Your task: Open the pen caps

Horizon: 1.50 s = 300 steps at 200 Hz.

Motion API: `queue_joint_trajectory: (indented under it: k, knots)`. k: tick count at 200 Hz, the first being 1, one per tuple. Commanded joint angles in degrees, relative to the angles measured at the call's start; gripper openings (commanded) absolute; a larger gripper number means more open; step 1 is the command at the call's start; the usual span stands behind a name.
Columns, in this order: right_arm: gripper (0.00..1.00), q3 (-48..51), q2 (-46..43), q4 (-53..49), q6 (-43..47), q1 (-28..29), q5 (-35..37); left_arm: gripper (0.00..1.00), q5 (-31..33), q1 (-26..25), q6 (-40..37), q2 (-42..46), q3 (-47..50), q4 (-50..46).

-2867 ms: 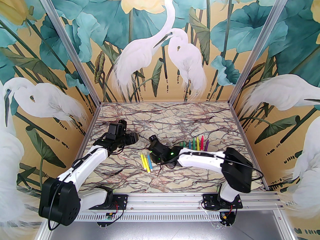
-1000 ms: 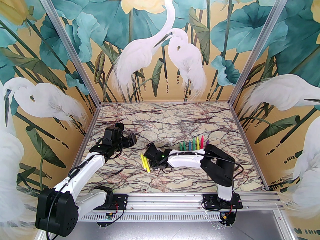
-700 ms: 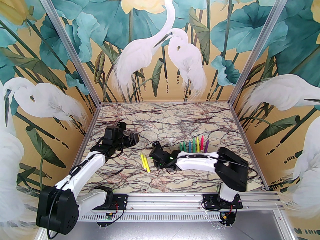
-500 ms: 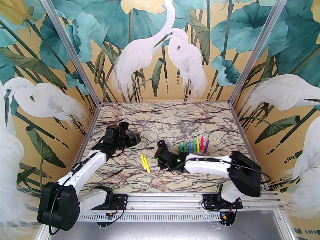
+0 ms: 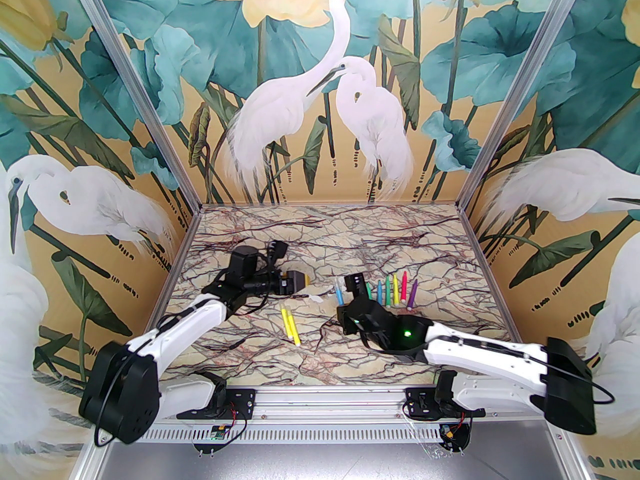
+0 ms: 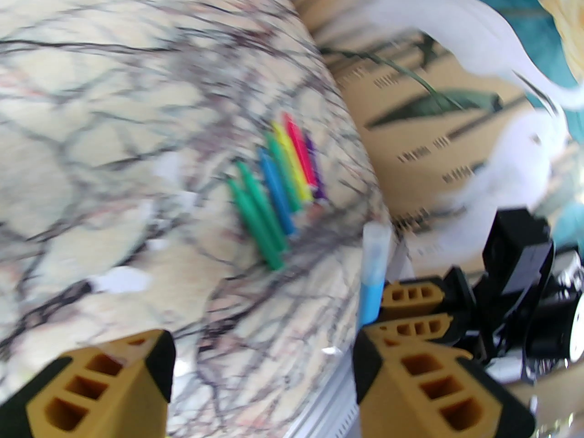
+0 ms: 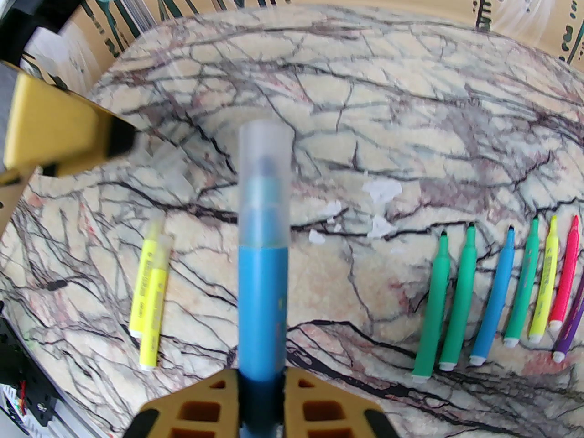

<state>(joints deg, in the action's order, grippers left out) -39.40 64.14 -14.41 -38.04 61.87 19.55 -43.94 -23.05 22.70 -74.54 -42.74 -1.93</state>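
Between tight right fingers [image 7: 319,409], blue pen [image 7: 262,299], tip seemingly inside clear cap [image 7: 265,171]; left fingers [image 6: 433,390] apart, empty.

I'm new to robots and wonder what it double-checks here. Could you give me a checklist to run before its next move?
1. Right claw shut on the blue pen: ok.
2. Clear cap on that pen's tip: ok.
3. Left claw open: ok.
4. Cap between the left claw's jaws: not ok, it sits off to one side.
5. Yellow pens and uncapped row lying apart from both claws: ok.
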Motion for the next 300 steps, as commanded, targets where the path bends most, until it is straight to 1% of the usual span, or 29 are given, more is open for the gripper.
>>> queue_joint_trajectory:
  k: [1, 31, 45, 58, 124, 177, 248, 258, 269, 290, 300]
  knots:
    - [0.16, 1.0, -0.7, 0.2, 1.4, -0.1, -0.2, 0.68, -5.8, -2.7, -1.3, -2.1, -1.9, 4.7]
    - [0.16, 1.2, -1.0, 1.0, 2.0, -0.1, -1.7, 0.68, -8.5, -6.3, -1.3, -4.5, -2.5, 9.4]
    - [0.16, 1.3, -1.3, 0.9, 2.2, -0.1, -1.9, 0.67, -9.9, -7.5, -1.4, -5.4, -3.2, 10.3]
    - [0.16, 1.4, -1.6, 0.9, 2.4, -0.1, -2.0, 0.67, -9.9, -8.4, -1.7, -6.0, -4.0, 10.4]
    - [0.17, 1.3, -1.8, 1.6, 3.2, -0.1, -3.0, 0.60, -9.7, -9.9, 0.1, -11.6, -7.2, 12.1]
    - [0.16, 1.3, -2.3, 1.3, 3.5, -0.1, -2.3, 0.48, -11.0, -10.4, 0.9, -15.2, -9.8, 12.5]
    - [0.17, 1.5, -2.3, 1.0, 3.9, -0.2, -1.3, 0.26, -12.4, -10.5, 2.6, -17.5, -10.7, 14.7]
    - [0.20, 1.4, -2.4, 0.9, 4.0, -0.2, -1.1, 0.23, -12.5, -10.5, 2.9, -17.6, -10.7, 15.0]
    - [0.29, 1.4, -2.4, 0.7, 3.9, -0.3, -0.6, 0.20, -12.5, -10.5, 3.0, -17.7, -10.7, 15.1]
    - [0.40, 1.4, -2.0, 0.6, 3.9, -0.5, -0.5, 0.15, -12.7, -10.5, 3.1, -17.6, -10.7, 14.9]
    - [0.43, 1.5, -1.7, 0.9, 3.8, -0.8, -0.7, 0.13, -12.8, -10.5, 3.1, -17.3, -10.8, 14.8]
